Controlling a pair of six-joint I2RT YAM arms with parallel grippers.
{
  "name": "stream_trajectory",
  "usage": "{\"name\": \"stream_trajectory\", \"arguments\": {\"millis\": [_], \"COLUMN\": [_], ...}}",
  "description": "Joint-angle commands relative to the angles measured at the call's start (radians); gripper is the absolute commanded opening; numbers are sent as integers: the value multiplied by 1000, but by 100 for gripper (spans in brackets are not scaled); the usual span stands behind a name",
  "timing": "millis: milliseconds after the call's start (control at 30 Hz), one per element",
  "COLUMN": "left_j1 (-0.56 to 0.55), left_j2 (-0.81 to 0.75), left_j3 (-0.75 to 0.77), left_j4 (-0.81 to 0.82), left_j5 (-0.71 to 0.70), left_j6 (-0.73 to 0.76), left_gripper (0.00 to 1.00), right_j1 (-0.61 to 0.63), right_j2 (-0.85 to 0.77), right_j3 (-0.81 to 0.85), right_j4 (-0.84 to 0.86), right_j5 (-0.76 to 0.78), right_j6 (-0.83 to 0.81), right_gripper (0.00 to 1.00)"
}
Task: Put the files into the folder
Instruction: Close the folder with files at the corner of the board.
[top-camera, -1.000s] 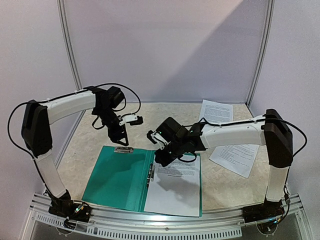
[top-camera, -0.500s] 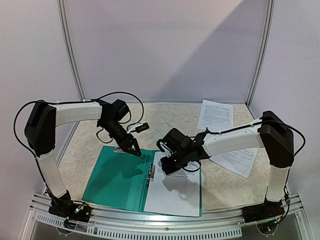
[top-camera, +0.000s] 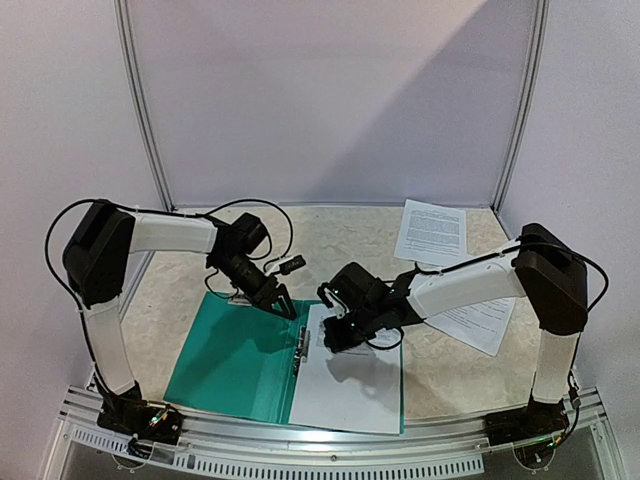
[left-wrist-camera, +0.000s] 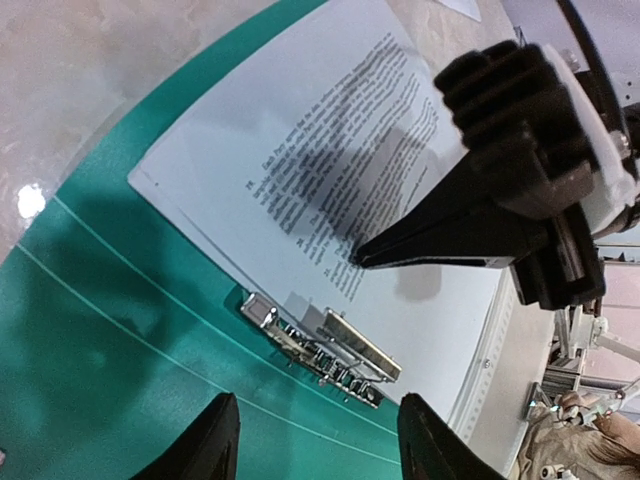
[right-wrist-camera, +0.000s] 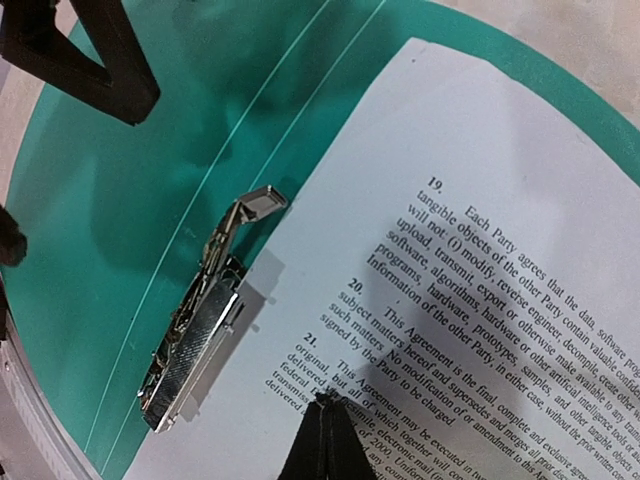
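**Sheet pinned at the clip, 2 sheets still outside**

The right gripper (right-wrist-camera: 325, 428) has its jaws together, and its tip presses down on the printed sheet (top-camera: 345, 375) lying on the right half of the open green folder (top-camera: 225, 360). It clamps nothing. The left gripper (left-wrist-camera: 318, 408) hangs with jaws apart just above the metal clip (left-wrist-camera: 320, 345) at the spine. The sheet's left edge meets that clip. Whether it is tucked under cannot be told. 2 more sheets (top-camera: 432, 232) (top-camera: 470, 315) lie on the table (top-camera: 190, 275), well apart from the folder.

Risks, as judged:
- If the right arm slides while pressing, the tip may drag or crease the sheet.
- If the open jaws descend off line, they may miss the clip's lever or push the folder along the table.
- The 2 grippers work near each other, so a wide approach could make them collide.

Compared with 1 second ago, the left gripper has travelled from the folder's far edge to the spine and come lower. The right gripper has closed and settled onto the sheet. Folder and sheets lie as before.
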Motion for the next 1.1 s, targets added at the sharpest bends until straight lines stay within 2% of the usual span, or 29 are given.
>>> {"name": "stream_trajectory", "arguments": {"millis": [0, 600, 833, 1067], "left_j1": [-35, -69, -83, -88], "left_j2": [33, 111, 139, 107], "left_j3": [-16, -20, -16, -31], "left_j4": [72, 132, 146, 161], "left_j5": [53, 70, 64, 144], "left_j6": [-22, -37, -36, 10], "left_gripper": [57, 58, 57, 57], "right_j1": [-12, -30, -42, -49], "right_j2": [32, 55, 56, 73], "right_j3": [-12, -6, -45, -84], "right_j4": [28, 74, 147, 204], "right_j5": [-19, -61, -91, -115], "right_j6": [17, 11, 43, 80], "right_gripper": [0, 0, 0, 0]}}
